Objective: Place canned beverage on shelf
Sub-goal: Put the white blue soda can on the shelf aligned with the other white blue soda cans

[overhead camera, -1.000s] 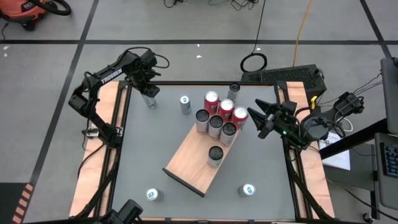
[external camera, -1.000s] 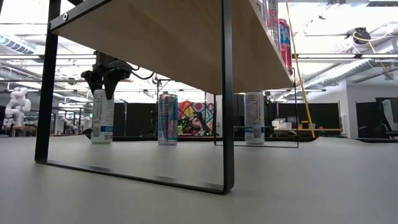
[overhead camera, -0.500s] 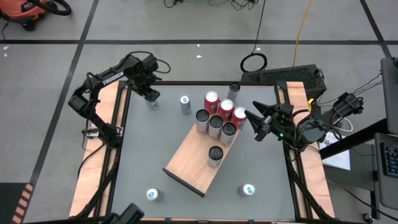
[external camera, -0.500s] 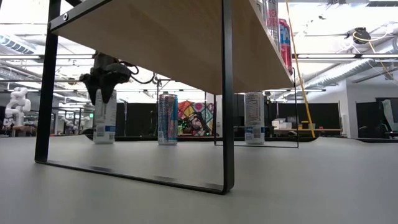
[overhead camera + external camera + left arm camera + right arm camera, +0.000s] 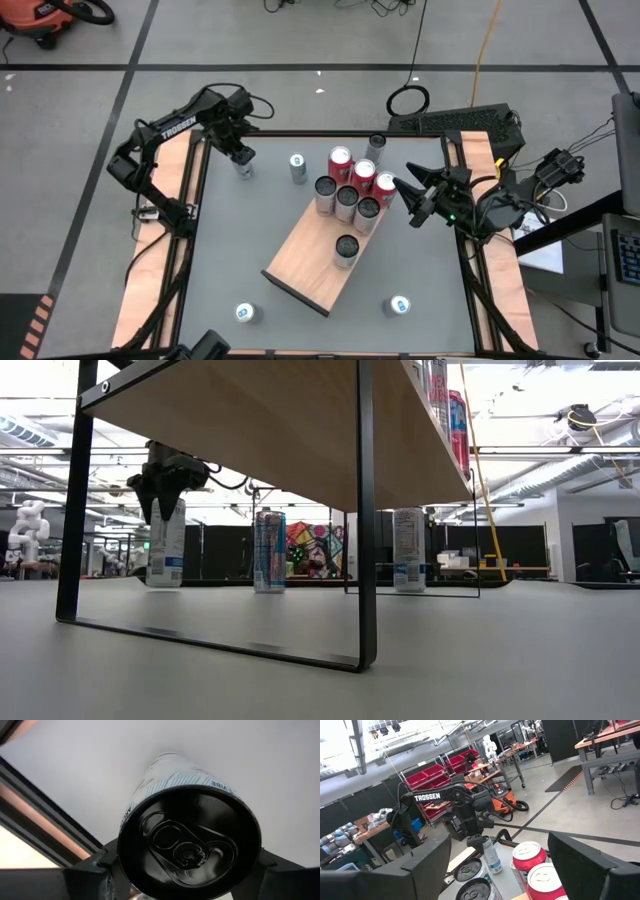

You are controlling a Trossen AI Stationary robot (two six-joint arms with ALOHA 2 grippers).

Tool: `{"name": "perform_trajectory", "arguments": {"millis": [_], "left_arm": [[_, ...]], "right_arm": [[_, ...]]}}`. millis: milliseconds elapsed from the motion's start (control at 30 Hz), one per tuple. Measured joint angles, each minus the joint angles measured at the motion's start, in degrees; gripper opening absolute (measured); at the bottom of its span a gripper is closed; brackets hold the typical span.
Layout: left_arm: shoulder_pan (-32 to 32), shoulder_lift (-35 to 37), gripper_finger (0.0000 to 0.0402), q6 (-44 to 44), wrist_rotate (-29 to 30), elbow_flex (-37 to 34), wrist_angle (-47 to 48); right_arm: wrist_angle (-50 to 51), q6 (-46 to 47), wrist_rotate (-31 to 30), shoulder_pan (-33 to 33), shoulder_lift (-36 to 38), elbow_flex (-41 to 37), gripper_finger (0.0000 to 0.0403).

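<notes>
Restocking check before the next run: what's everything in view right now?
shelf: one, light-brown board, diagonal at the table's centre
red cans: three, silver lids, shelf's far end
dark-lidded cans: four on the shelf, one alone mid-board
loose cans: four, pale or dark lids, two far, two near on the grey table
white can: one, far left corner
left gripper: at the white can's top
right gripper: fingers open, empty, beside the red cans
</notes>
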State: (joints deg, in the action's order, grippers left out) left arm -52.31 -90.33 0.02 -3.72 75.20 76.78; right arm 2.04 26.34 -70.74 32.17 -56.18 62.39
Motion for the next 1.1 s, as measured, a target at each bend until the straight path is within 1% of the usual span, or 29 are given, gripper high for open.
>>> {"name": "perform_trajectory", "arguments": {"millis": [100,333,467,733,900,1000,1100], "left_arm": [[-0.02,0.00,0.0257,0.38,-0.10,0.00,-0.69],[-0.02,0.09,0.0320,0.54,-0.15,0.02,-1.06],[-0.04,0.09,0.0334,0.42,0.25,0.02,-1.77],[0.35,0.07,0.0336,0.24,0.53,0.04,-6.05],[0.37,0.07,0.0333,-2.30,0.58,0.07,-5.77],[0.37,0.07,0.0316,-2.68,0.60,0.04,-5.41],[0.37,0.07,0.0285,-2.72,0.61,0.07,-5.19]], "right_arm": [[0.00,0.01,0.00,0.00,0.00,0.00,0.0306],[0.00,-0.01,0.00,0.00,0.00,0.00,0.0306],[0.00,-0.01,0.00,0.00,0.00,0.00,0.0306],[-0.02,-0.01,-1.38,0.00,0.00,0.00,0.0306],[-0.02,-0.01,-1.42,0.02,0.00,0.00,0.0306],[-0.02,-0.01,-1.44,0.00,0.00,0.00,0.0306],[-0.02,-0.01,-1.46,0.00,0.00,0.00,0.0306]]}}
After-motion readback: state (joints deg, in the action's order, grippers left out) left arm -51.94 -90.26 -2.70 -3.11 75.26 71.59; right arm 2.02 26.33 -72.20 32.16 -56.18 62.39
